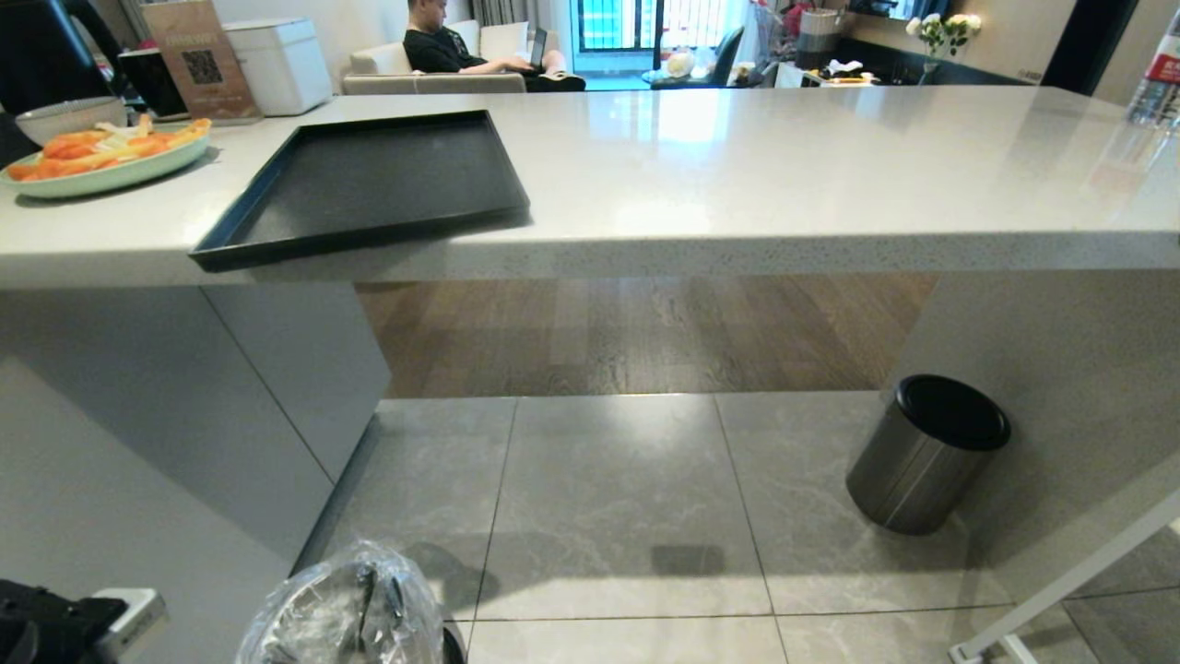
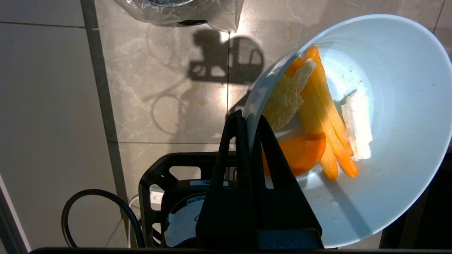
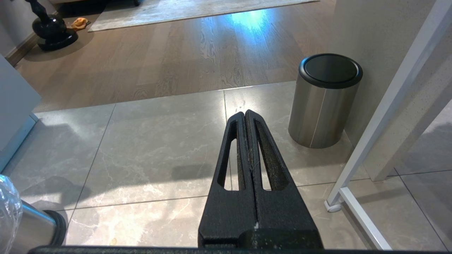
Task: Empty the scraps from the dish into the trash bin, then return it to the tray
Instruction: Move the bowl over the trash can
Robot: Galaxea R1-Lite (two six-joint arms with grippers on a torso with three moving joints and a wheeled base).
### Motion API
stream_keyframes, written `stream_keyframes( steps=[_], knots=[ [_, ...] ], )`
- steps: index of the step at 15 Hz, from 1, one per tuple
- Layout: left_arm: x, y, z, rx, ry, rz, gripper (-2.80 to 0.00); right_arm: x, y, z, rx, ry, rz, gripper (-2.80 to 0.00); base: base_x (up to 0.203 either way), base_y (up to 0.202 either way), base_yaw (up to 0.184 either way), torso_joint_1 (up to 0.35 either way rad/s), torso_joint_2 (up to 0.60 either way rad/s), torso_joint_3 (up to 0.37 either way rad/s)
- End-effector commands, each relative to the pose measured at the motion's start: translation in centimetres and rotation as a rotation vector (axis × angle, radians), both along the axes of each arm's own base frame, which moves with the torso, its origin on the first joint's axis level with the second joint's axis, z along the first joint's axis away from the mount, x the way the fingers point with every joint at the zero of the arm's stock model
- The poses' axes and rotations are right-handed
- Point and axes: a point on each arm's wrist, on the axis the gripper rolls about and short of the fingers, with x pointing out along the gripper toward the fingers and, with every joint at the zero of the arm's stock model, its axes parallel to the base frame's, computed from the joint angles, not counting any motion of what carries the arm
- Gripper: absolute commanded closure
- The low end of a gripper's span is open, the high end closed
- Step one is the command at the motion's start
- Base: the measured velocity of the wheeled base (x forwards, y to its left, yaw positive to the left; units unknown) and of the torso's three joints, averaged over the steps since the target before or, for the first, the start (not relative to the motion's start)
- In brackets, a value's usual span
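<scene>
In the left wrist view my left gripper [image 2: 249, 118] is shut on the rim of the dish [image 2: 399, 141], a small bowl with a white inside, held tilted above the tiled floor. The scraps [image 2: 317, 116], orange carrot pieces and pale bits, lie inside it against the lower wall. The trash bin [image 2: 180, 10], lined with a crinkled clear bag, stands on the floor beyond the dish; it also shows at the head view's lower edge [image 1: 355, 609]. The black tray [image 1: 369, 184] lies empty on the counter, its near edge overhanging. My right gripper [image 3: 244, 113] is shut and empty, parked over the floor.
A steel bin with a black lid [image 1: 926, 452] stands by the counter's right support. A greenish plate of carrot sticks [image 1: 101, 157] sits left of the tray. A white frame leg [image 3: 370, 148] is at the right. A person sits on a sofa [image 1: 442, 46] far behind.
</scene>
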Motion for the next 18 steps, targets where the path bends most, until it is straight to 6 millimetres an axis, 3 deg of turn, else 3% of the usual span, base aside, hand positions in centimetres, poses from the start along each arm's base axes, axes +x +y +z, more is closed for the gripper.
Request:
stream_keyframes(
  steps=[1, 5, 18],
  knots=[
    [-0.16, 0.03, 0.07, -0.003, -0.007, -0.001, 0.00, 0.00, 0.00, 0.03, 0.002, 0.000, -0.001, 0.00, 0.000, 0.000, 0.000, 0.000, 0.00, 0.000],
    [-0.25, 0.06, 0.07, -0.003, -0.009, -0.001, 0.00, 0.01, 0.00, -0.01, 0.002, 0.001, -0.001, 0.00, -0.003, -0.002, 0.050, 0.000, 0.00, 0.002],
    [-0.77, 0.23, 0.14, 0.000, -0.035, -0.035, 0.00, 0.00, 0.00, 0.03, 0.001, 0.000, -0.001, 0.00, -0.001, -0.009, 0.157, 0.001, 0.00, 0.003]
  ],
)
